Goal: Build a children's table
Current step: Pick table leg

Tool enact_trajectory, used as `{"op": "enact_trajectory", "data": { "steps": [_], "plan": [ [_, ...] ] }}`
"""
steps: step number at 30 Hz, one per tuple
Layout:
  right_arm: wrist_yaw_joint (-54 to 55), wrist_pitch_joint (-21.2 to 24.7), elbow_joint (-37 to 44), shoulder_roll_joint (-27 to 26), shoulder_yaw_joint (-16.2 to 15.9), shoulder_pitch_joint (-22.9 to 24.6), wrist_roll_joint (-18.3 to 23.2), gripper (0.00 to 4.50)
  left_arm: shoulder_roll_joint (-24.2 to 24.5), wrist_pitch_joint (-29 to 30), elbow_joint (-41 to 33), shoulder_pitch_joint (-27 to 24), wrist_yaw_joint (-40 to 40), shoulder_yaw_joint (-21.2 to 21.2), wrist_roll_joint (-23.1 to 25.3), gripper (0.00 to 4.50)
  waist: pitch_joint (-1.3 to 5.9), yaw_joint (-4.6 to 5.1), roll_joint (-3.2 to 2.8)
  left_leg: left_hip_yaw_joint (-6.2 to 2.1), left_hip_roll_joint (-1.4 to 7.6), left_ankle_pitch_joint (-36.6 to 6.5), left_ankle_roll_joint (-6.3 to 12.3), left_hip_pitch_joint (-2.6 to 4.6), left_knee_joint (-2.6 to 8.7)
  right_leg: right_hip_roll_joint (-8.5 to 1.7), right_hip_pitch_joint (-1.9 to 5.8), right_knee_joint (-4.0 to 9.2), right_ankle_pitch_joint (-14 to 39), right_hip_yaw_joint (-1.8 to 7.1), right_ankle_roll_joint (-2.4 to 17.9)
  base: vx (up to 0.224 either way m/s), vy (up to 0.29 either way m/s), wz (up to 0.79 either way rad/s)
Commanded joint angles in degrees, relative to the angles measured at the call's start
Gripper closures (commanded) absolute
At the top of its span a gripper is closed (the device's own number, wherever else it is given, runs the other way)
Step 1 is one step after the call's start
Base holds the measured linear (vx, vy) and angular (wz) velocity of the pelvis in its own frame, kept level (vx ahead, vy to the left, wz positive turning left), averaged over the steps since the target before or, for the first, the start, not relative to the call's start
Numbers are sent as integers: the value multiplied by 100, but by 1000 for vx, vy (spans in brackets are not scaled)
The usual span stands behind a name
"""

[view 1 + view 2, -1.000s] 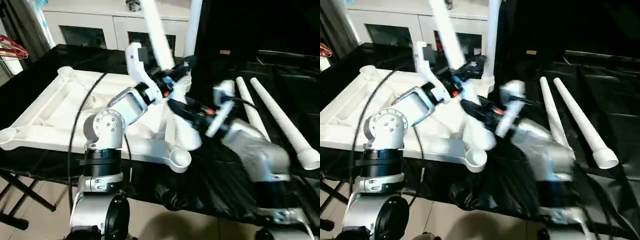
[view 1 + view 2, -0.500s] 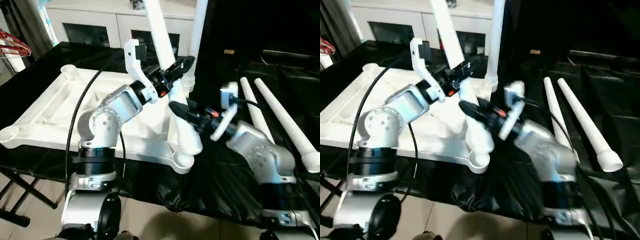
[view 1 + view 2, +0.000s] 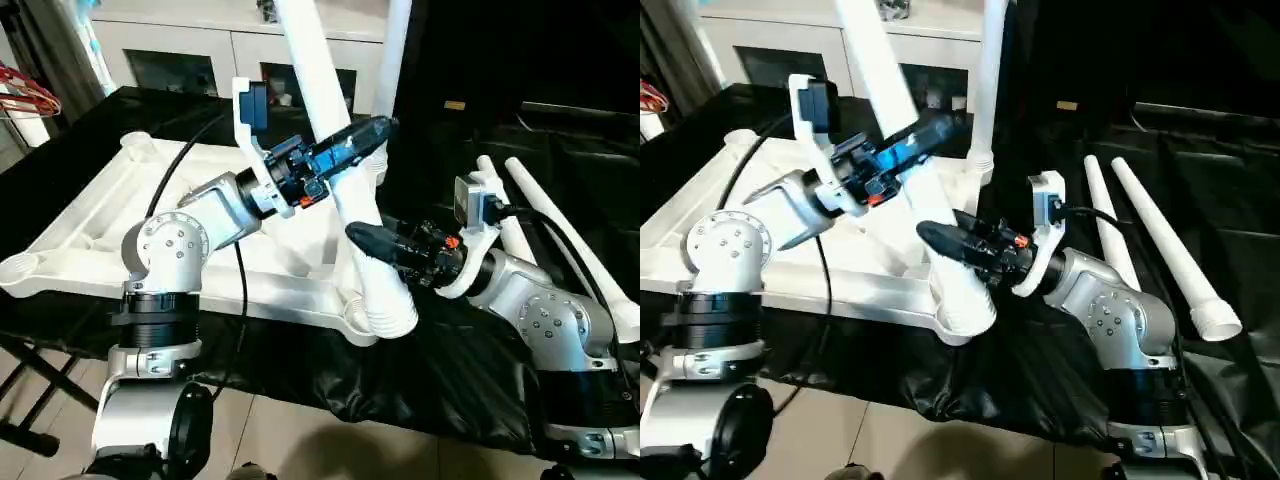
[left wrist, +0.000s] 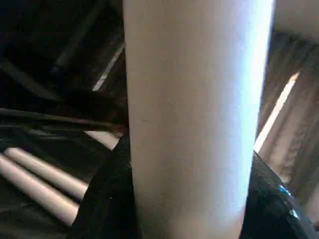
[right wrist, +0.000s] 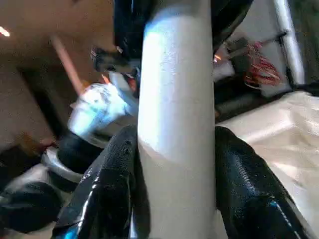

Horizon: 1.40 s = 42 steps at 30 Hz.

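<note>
Two grippers clamp one long white tubular plastic leg (image 3: 340, 160), which leans steeply over the near right corner of the white ribbed plastic tabletop (image 3: 90, 225) lying underside-up on the black-draped table (image 3: 480, 330). The left gripper (image 3: 350, 150) holds the leg high up, its black fingers pressed to either side of the tube; the right gripper (image 3: 372, 240) holds it lower, near the flared foot end (image 3: 390, 312). That end hangs in the air above and in front of the round corner socket (image 3: 358, 322), not yet in it or on its rim.

A second white leg (image 3: 392, 70) stands upright in the far right corner socket. Two more white tubular legs (image 3: 1140, 235) lie side by side on the black cloth to the right, well apart from the tabletop.

The chief risk is the tilt. Pushing down while the leg leans like this would likely jam it on the rim or skid it off the edge, dragging the tabletop towards the table's front. Uneven pull between the two arms could also twist the tube within the fingers.
</note>
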<state>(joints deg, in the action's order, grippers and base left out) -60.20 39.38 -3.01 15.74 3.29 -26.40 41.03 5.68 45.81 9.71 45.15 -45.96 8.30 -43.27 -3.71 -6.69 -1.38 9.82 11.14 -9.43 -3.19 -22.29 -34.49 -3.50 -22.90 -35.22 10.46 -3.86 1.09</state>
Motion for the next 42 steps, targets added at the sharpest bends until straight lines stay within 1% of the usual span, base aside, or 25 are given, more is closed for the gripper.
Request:
{"op": "enact_trajectory", "data": {
  "steps": [1,2,3,5,6,7,8,9,11,13,16,17,19,20,25,29,30,32,33,34,37,38,39,41,42],
  "plan": [
    [169,-107,-5,40,-244,49,-348,198,2,-337,65,208,331,-352,559,269,471,16,18,-55,176,-778,82,112,358,-413,326,426,999,250,977,0,0,0],
    [235,-158,22,46,-317,48,-451,196,-4,-398,98,231,476,-403,697,269,475,10,13,-67,181,-749,64,109,361,-419,328,421,975,247,965,0,0,0],
    [363,-299,73,38,-447,47,-654,176,-40,-429,151,278,721,-419,828,270,479,25,-22,-66,174,-760,34,100,351,-429,334,407,920,250,970,0,0,0],
    [601,-444,75,-13,-584,15,-913,157,-82,-471,188,328,973,-432,963,270,476,37,12,-53,154,-765,39,96,342,-421,340,420,921,251,966,0,0,0],
    [1011,-607,10,-131,-792,-73,-1276,154,-152,-565,241,406,1386,-453,1178,270,480,48,14,-61,152,-716,17,79,342,-423,350,413,899,250,956,0,0,0],
    [1011,-607,10,-131,-792,-73,-1276,154,-152,-565,241,406,1386,-453,1178,270,484,46,16,-66,153,-703,9,74,341,-426,352,407,880,245,956,0,0,0],
    [1301,-646,-108,-226,-855,-158,-1452,154,-194,-649,277,455,1625,-461,1312,270,481,62,30,-54,145,-713,16,78,338,-417,345,417,878,249,955,0,0,0],
    [1514,-687,-217,-301,-892,-225,-1579,154,-223,-736,313,492,1793,-474,1422,270,476,96,16,-59,145,-775,11,91,341,-416,336,420,957,243,979,0,0,0],
    [2061,-751,-584,-505,-903,-416,-1861,154,-260,-998,392,584,2203,-557,1795,270,472,137,25,-65,142,-812,6,82,346,-409,332,423,1018,242,987,0,0,0],
    [2127,-754,-631,-530,-901,-439,-1899,154,-267,-1039,406,596,2257,-568,1850,270,475,153,16,-63,146,-843,1,94,347,-412,332,428,1026,246,966,0,0,0],
    [2516,-825,-941,-724,-872,-582,-2081,154,-325,-1188,449,655,2572,-614,2092,270,484,156,7,-71,163,-750,34,88,349,-408,328,395,764,251,1043,0,0,0],
    [2659,-863,-1056,-821,-851,-628,-2142,182,-352,-1244,456,675,2703,-645,2190,270,489,148,3,-62,162,-712,50,90,338,-412,329,383,611,256,1092,0,0,0],
    [2800,-900,-1210,-962,-891,-685,-2227,192,-393,-1215,373,666,2965,-705,2345,270,486,160,5,-60,158,-714,66,84,342,-411,334,378,532,253,1135,0,0,0],
    [2817,-909,-1234,-1001,-920,-692,-2256,202,-412,-1190,335,650,3042,-721,2380,270,492,155,22,-57,159,-711,69,90,339,-412,342,373,519,253,1139,0,0,0],
    [2887,-967,-1342,-1095,-947,-739,-2301,249,-470,-1189,287,574,3199,-763,2496,270,473,151,18,-54,154,-831,66,88,346,-423,339,405,772,255,1075,0,0,0],
    [2876,-987,-1372,-1102,-938,-750,-2312,254,-483,-1196,309,573,3232,-761,2515,270,474,151,15,-54,156,-836,70,93,347,-419,332,407,766,260,1063,0,0,0],
    [2843,-1012,-1377,-1106,-915,-744,-2310,255,-506,-1078,262,557,3105,-715,2367,214,478,151,22,-55,159,-814,75,92,347,-418,333,398,721,260,1076,0,0,0],
    [2805,-1030,-1366,-1097,-897,-737,-2297,255,-525,-998,198,542,3067,-678,2284,200,477,146,10,-54,155,-799,88,91,343,-419,330,393,690,258,1107,0,0,0],
    [2670,-1041,-1318,-1069,-857,-710,-2249,257,-557,-959,160,531,3095,-621,2222,180,484,149,18,-51,157,-777,108,86,338,-419,339,381,593,259,1159,0,0,0],
    [2655,-1043,-1313,-1066,-853,-708,-2245,257,-559,-960,159,531,3102,-618,2223,180,479,150,22,-50,158,-781,121,84,338,-420,340,385,584,259,1172,0,0,0],
    [2431,-1091,-1198,-1010,-843,-655,-2133,259,-549,-942,189,530,2984,-577,2139,148,477,140,4,-52,155,-818,145,88,337,-417,339,394,640,255,1157,0,0,0],
    [2121,-1111,-1028,-932,-824,-574,-1952,259,-513,-909,189,503,2686,-531,1944,148,477,142,8,-56,159,-815,144,86,342,-416,339,395,644,253,1151,0,0,0],
    [2121,-1111,-1028,-932,-824,-574,-1952,259,-513,-909,189,503,2686,-531,1944,144,473,129,1,-47,152,-859,159,94,338,-424,343,414,692,256,1145,0,0,0],
    [1141,-955,-567,-614,-837,-290,-1422,259,-396,-514,175,449,1861,-284,1221,141,475,114,-1,-52,153,-855,178,89,340,-421,354,405,678,254,1152,0,0,0],
    [745,-876,-407,-470,-872,-171,-1247,259,-345,-340,154,429,1548,-188,938,141,473,98,16,-35,127,-843,240,82,324,-408,379,409,642,250,1169,0,0,0]
  ]
}}
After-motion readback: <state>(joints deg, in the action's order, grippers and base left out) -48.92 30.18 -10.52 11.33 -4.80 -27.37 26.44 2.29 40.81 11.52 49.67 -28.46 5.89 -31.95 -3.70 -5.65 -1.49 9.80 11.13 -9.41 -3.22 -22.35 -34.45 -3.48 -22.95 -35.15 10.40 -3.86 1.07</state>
